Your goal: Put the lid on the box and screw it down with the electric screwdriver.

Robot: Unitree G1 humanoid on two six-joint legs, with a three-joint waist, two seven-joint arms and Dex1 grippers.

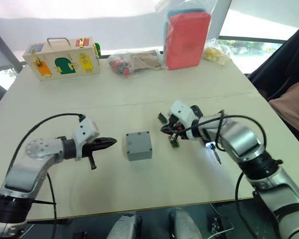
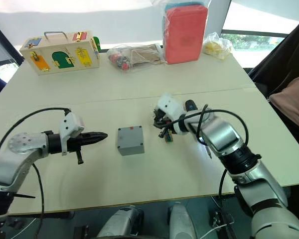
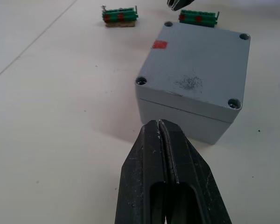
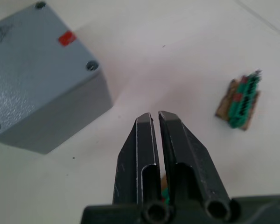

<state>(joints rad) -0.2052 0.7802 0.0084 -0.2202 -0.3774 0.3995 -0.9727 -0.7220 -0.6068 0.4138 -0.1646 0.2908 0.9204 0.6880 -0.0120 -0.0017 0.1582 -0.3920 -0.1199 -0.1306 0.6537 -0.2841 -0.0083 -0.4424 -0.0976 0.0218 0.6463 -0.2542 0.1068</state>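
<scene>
The left gripper [image 1: 111,142] is seen with its two black fingers pressed together, nothing held between them, its tip pointing at the box [image 1: 139,146] from the robot's left, near it but apart. In the left wrist view the closed fingers [image 3: 170,158] are seen just in front of the box's near side. The right gripper [image 4: 156,119] is likewise seen with its fingers drawn together and empty, only a thin slit being left between them; it is held over the table on the box's right, near it but not touching.

The box is placed on the pale table [image 1: 65,99] between the two grippers. The lid [image 3: 198,70] is already laid on top of it, flush with its walls, and a screw hole is seen in each corner. A small red mark [image 3: 159,45] is carried on the lid near one edge.

Two small green connector pieces [image 3: 120,17] are lying on the table beyond the box, close to the right gripper. The electric screwdriver [image 1: 214,150] is lying on the table partly under the right forearm, a white light being visible at it; how much of it is covered cannot be told.

At the far side of the table a wooden box with coloured latches [image 1: 62,57], a clear bag of small items [image 1: 134,60], a red pack [image 1: 187,37] and a bag of yellow things [image 1: 217,52] are set.
</scene>
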